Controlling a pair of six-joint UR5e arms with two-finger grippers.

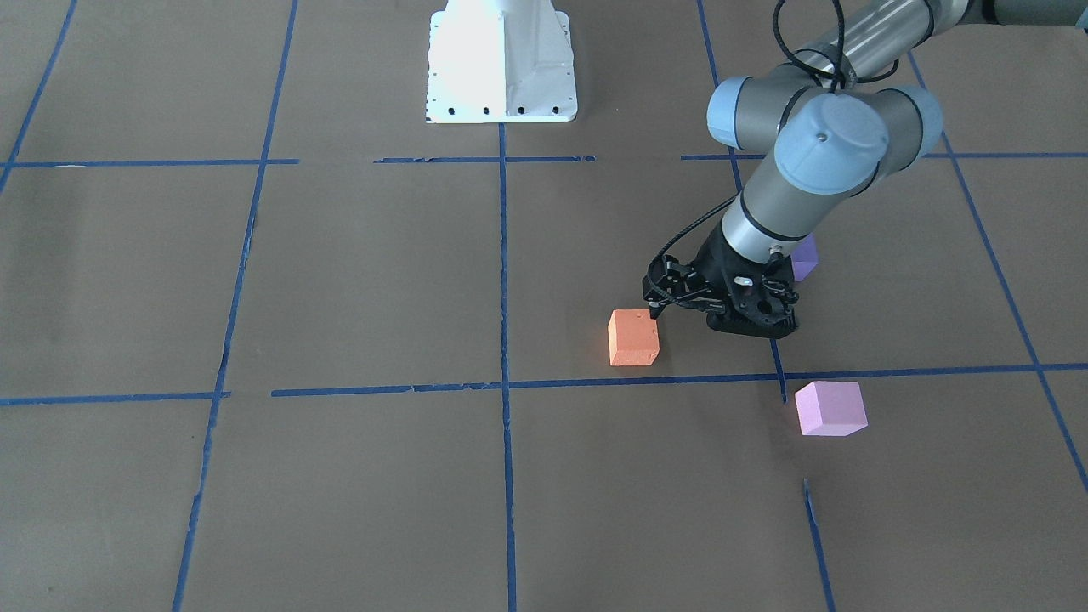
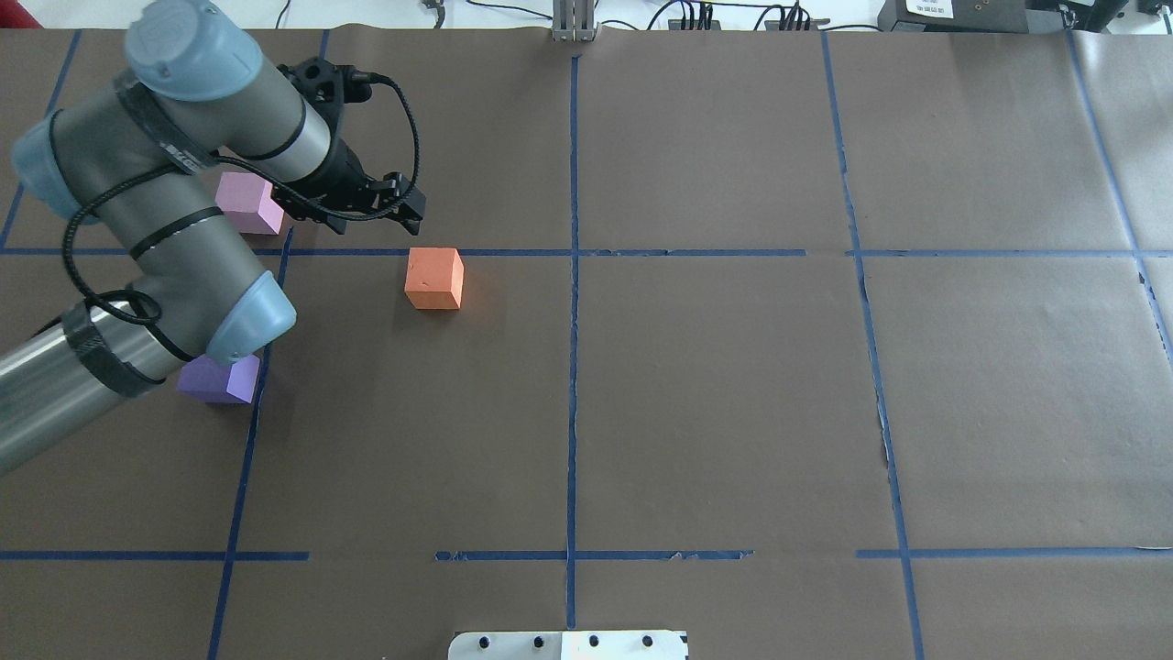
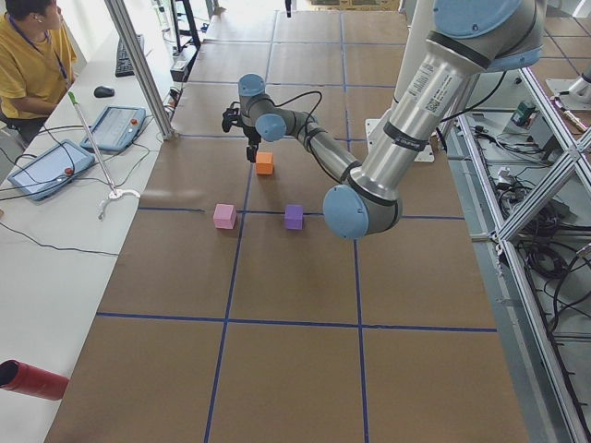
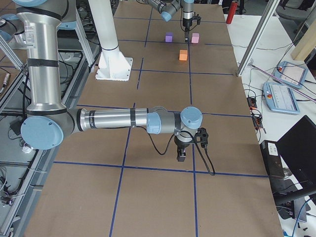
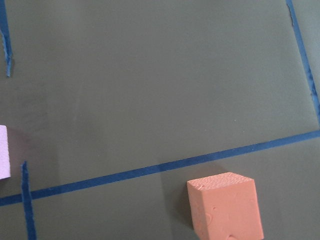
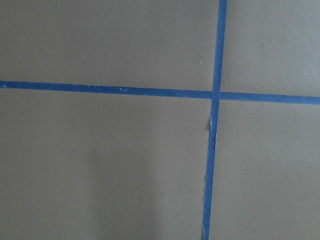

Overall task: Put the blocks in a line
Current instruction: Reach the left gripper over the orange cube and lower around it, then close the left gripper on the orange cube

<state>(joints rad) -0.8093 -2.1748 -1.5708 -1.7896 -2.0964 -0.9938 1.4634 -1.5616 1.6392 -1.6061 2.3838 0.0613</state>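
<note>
The orange block [image 1: 633,337] [image 2: 434,278] lies just on the robot's side of a blue tape line. The pale pink block [image 1: 830,409] [image 2: 247,203] lies across that line, farther out on the robot's left. The purple block [image 1: 803,257] [image 2: 220,380] sits partly hidden under the left arm. My left gripper [image 1: 654,310] [image 2: 417,211] hovers low between the orange and pink blocks, empty, its fingers open. The left wrist view shows the orange block [image 5: 225,210] and an edge of the pink block [image 5: 4,152]. My right gripper [image 4: 181,157] shows only in the exterior right view; I cannot tell its state.
The white robot base [image 1: 501,64] stands at the table's middle on the robot's side. Blue tape lines [image 2: 573,275] grid the brown table. An operator [image 3: 32,55] sits beyond the far edge, and a red cylinder [image 3: 32,380] lies on the white side table.
</note>
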